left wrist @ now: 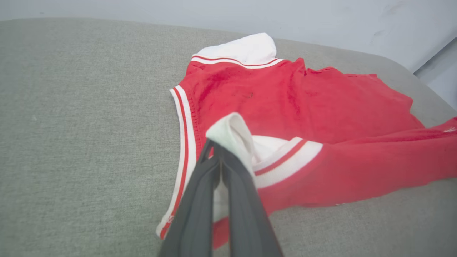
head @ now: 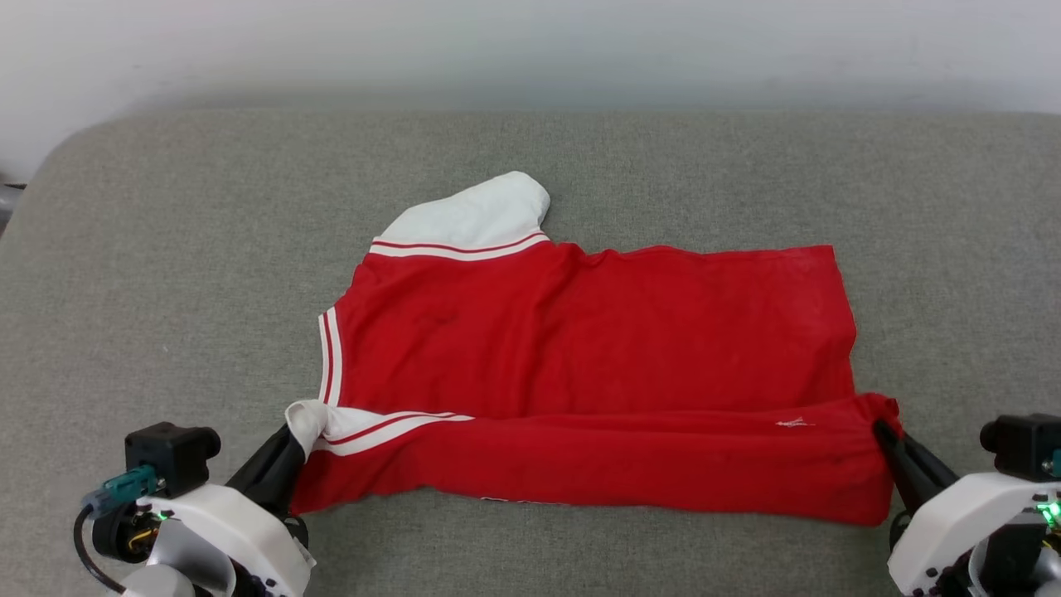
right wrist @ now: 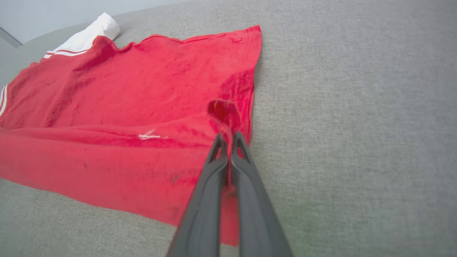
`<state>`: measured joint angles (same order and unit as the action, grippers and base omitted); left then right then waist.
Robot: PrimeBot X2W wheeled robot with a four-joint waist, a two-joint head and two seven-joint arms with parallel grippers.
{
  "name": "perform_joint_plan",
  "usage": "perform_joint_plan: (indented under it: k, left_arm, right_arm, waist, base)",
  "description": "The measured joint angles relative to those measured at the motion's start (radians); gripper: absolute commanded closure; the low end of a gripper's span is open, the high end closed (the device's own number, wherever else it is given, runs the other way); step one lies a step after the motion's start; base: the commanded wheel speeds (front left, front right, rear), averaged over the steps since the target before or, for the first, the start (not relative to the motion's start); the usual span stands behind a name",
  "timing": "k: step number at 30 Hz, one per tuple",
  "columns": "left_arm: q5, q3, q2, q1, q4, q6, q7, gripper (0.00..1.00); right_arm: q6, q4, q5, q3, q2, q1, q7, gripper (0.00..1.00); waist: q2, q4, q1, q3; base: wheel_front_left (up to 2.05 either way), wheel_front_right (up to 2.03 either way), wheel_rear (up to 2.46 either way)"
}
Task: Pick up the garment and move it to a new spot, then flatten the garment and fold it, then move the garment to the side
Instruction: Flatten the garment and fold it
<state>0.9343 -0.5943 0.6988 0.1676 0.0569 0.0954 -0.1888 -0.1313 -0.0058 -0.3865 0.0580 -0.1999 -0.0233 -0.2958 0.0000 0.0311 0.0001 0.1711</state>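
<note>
At the near edge of the grey padded surface (head: 166,249) the two end effectors work at the two near corners of the garment (head: 580,332). The left end effector (head: 294,439) has its fingers pressed together on the white near sleeve (head: 331,423), and in the left wrist view the white cloth bunches over the fingertips (left wrist: 228,157). The right end effector (head: 883,431) is also closed, pinching a small tuft of the red hem corner (right wrist: 225,112). Between them the near long edge of the garment is raised from the surface and turned over as a long red band (head: 622,452). Toward the middle of the surface the red body lies spread and quite smooth, with only soft wrinkles. Nearer the far edge of the surface the other white sleeve (head: 472,215) sticks out, not folded in, and behind the surface stands a pale wall (head: 530,50). I judge that the placing and the flattening are done and the first fold is nearly finished. What is left, I think, is to let go of this band, to tuck the far sleeve, to fold again, and to move the garment to the side.
</note>
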Motion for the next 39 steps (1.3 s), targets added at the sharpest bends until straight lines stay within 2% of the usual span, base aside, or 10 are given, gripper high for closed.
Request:
perform_joint_plan:
  k: [4,7,12,14,15,16,23,31,36,39]
  left_arm:
    - [0.003,-0.014,-0.026,0.04,0.055,-0.032,0.011,1.0]
    - [0.014,-0.037,-0.062,0.071,0.162,-0.085,0.02,1.0]
    - [0.02,-0.049,-0.099,0.105,0.238,-0.12,0.012,1.0]
    - [0.02,-0.049,-0.109,0.11,0.26,-0.122,0.006,0.56]
    - [0.021,-0.049,-0.112,0.111,0.27,-0.122,0.002,0.23]
    - [0.021,-0.046,-0.114,0.111,0.278,-0.122,-0.002,0.0]
    - [0.025,0.008,-0.114,0.1,0.293,-0.051,-0.042,0.0]
    - [0.016,0.056,-0.071,0.056,0.24,0.04,-0.051,0.0]
    - [0.015,0.058,-0.027,0.056,0.18,0.073,0.015,0.0]
    - [0.036,0.031,0.005,0.056,0.088,0.075,0.125,0.0]
  right_arm:
    - [0.0,0.045,-0.004,-0.029,-0.01,0.054,0.011,1.0]
    - [0.0,0.145,-0.018,-0.065,-0.014,0.096,0.043,1.0]
    - [0.0,0.229,-0.046,-0.088,-0.014,0.117,0.088,0.97]
    - [0.0,0.252,-0.052,-0.095,-0.015,0.121,0.11,0.52]
    - [0.0,0.261,-0.055,-0.099,-0.016,0.122,0.121,0.0]
    - [0.0,0.267,-0.056,-0.1,-0.016,0.122,0.139,0.0]
    - [0.0,0.265,-0.013,-0.079,-0.007,0.112,0.272,0.0]
    - [0.0,0.148,0.079,-0.001,0.044,0.056,0.335,0.0]
    - [0.0,0.048,0.141,0.032,0.072,0.015,0.328,0.0]
    - [0.0,-0.009,0.166,0.041,0.089,-0.015,0.314,0.0]
  waist:
    - [0.0,-0.002,0.0,0.043]
    - [0.0,-0.005,0.0001,0.089]
    - [0.0,-0.005,0.0001,0.103]
    - [0.0,-0.005,0.0001,0.097]
    - [0.0,-0.005,0.0001,0.092]
    - [0.0,-0.005,0.0,0.086]
    - [0.0,-0.005,0.0,0.021]
    - [0.0,-0.01,-0.0001,-0.064]
    - [0.0,-0.02,-0.0002,-0.092]
    - [0.0,-0.025,-0.0002,-0.098]
  base:
    - [0.0,0.0,0.0]
    - [0.0,0.0,0.0]
    - [0.0,0.0,0.0]
    - [0.0,0.0,0.0]
    - [0.0,0.0,0.0]
    - [0.0,0.0,0.0]
    - [0.0,0.0,0.0]
    - [0.0,0.0,0.0]
    - [0.0,0.0,0.0]
    - [0.0,0.0,0.0]
